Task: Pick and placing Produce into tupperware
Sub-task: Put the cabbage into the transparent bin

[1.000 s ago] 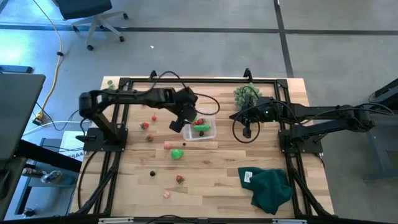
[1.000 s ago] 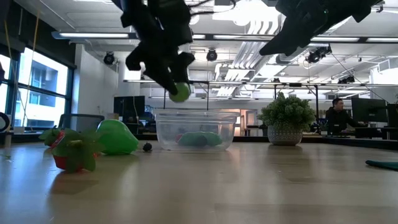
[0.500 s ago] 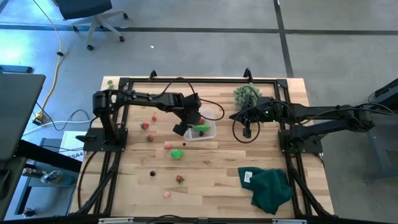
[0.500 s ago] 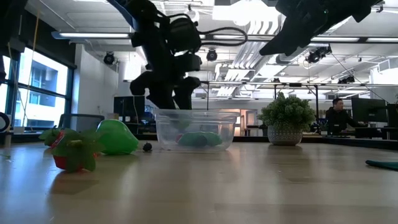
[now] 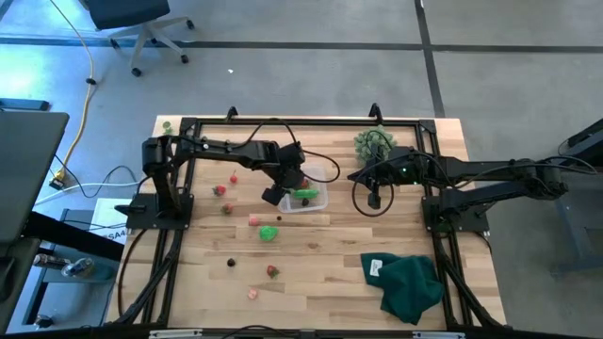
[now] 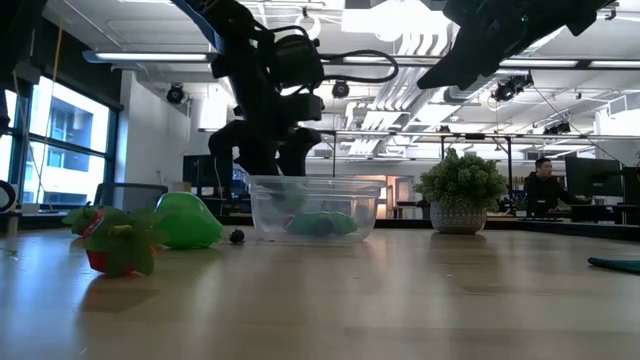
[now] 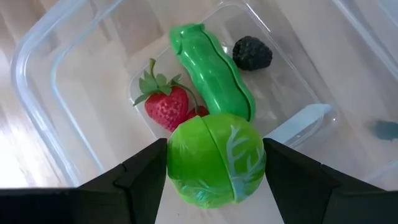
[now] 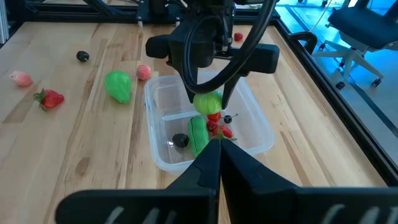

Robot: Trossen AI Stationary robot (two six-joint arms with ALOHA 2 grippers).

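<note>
tupperware (image 7: pixel 37 74) rim cropped, strawberry (image 7: pixel 165 107) partly hidden

No readable text, labels, brands or numbers on anything in view.

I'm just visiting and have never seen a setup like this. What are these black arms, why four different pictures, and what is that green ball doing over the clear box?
These are two robot arms at a wooden table, each ending in a two-finger gripper. One picture looks straight down, one looks level across the tabletop, and two come from cameras on the arms' wrists.

The left gripper hangs over the clear tupperware and holds a green ball between its fingers. Inside the box lie a strawberry, a long green pod and a dark berry.

More toy produce is scattered on the table, such as another green piece and a strawberry. A bushy plant ball and a dark green cloth sit aside.

The right gripper is shut and empty, waiting beside the box.
</note>
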